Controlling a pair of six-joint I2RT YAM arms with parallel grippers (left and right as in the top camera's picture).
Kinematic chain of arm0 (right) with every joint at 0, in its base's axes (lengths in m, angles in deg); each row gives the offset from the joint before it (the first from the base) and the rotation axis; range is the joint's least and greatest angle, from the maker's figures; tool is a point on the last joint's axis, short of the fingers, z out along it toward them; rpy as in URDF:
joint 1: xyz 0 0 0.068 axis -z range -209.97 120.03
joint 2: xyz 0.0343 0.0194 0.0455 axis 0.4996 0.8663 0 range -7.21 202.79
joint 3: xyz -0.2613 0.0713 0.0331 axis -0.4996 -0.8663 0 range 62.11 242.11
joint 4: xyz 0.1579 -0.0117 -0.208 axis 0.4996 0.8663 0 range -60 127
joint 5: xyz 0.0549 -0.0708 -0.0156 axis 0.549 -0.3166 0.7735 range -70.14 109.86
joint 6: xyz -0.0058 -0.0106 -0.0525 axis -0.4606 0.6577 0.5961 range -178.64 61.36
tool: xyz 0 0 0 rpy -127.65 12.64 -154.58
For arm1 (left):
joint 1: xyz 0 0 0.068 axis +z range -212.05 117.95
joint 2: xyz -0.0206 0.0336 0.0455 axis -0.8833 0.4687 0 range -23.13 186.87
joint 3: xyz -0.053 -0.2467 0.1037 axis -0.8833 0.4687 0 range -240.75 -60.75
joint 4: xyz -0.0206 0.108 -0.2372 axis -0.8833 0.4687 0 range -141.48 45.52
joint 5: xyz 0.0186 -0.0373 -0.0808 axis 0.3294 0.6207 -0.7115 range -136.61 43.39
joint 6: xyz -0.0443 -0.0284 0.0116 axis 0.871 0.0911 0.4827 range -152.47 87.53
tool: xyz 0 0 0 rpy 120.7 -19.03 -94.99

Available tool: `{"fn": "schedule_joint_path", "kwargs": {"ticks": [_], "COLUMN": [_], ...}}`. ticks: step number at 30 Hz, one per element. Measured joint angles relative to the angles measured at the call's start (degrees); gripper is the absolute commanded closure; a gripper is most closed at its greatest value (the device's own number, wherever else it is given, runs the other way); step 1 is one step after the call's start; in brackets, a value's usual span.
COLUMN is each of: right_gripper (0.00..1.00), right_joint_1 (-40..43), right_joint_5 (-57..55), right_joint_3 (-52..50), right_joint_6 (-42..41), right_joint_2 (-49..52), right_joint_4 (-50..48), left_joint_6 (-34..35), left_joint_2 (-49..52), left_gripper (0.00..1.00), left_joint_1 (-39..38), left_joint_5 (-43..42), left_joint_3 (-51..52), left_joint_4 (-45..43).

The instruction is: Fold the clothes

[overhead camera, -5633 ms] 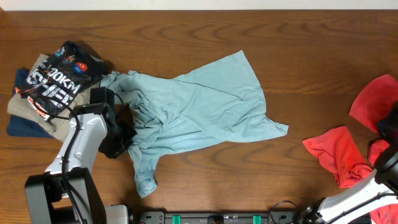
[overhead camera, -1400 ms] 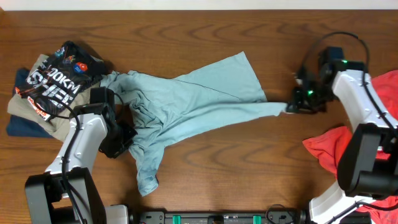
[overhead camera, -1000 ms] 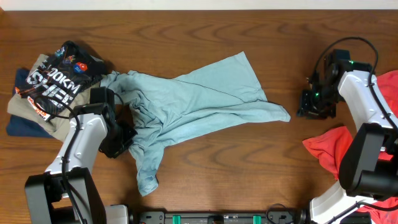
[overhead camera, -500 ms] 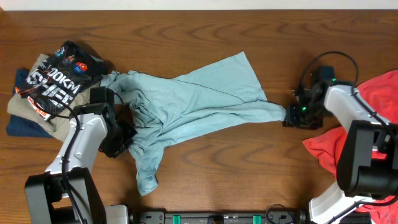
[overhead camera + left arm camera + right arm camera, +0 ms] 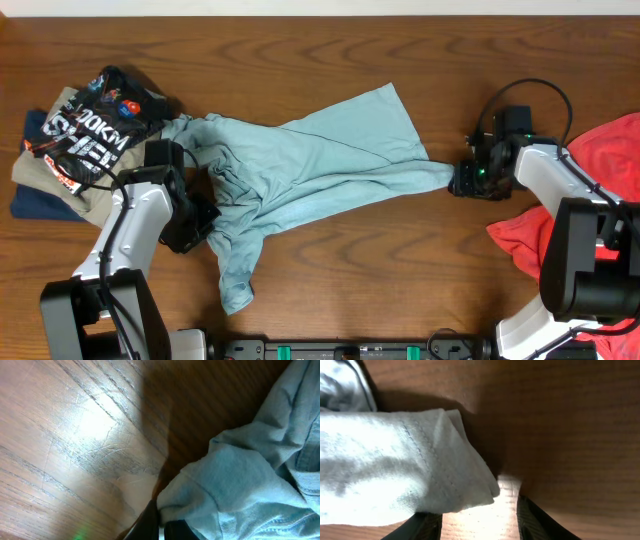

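pile of printed clothes [image 5: 80,135] at far left of table [image 5: 300,50]. l gripper [image 5: 196,224] clamped shut on bunched edge of blue-grey t-shirt [image 5: 320,165], spread crumpled across centre. r gripper [image 5: 461,182] at shirt's right corner, jaws apart, nothing pinched. red garment [image 5: 545,250] at far right.

Overhead: looking straight down on the table [image 5: 320,40] from well above, taking in the whole pale T-shirt [image 5: 330,165]. Left wrist: pressing close to bunched shirt fabric over wood. Right wrist: facing down, close on the shirt's right tip. Sharing both patches with overhead.
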Motion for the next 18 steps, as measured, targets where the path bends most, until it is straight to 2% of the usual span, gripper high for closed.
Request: {"fn": "schedule_joint_path", "kwargs": {"ticks": [12,15,18], "right_gripper": [0.50,0.55,0.65], "right_joint_1": [-2.16,-2.36,-2.34], "right_joint_5": [2.58,2.84,2.89], "right_joint_3": [-0.50,-0.52,-0.55], "right_joint_6": [-0.09,-0.07,-0.17], "right_joint_2": [0.11,0.20,0.26], "right_joint_4": [-5.73,-6.32,-6.51], "left_joint_6": [0.00,0.00,0.00], "left_joint_2": [0.00,0.00,0.00], "left_gripper": [0.94,0.94,0.94], "left_joint_1": [0.00,0.00,0.00], "left_joint_5": [0.00,0.00,0.00], "left_joint_3": [0.00,0.00,0.00], "left_joint_4": [-0.17,-0.28,-0.37]}}
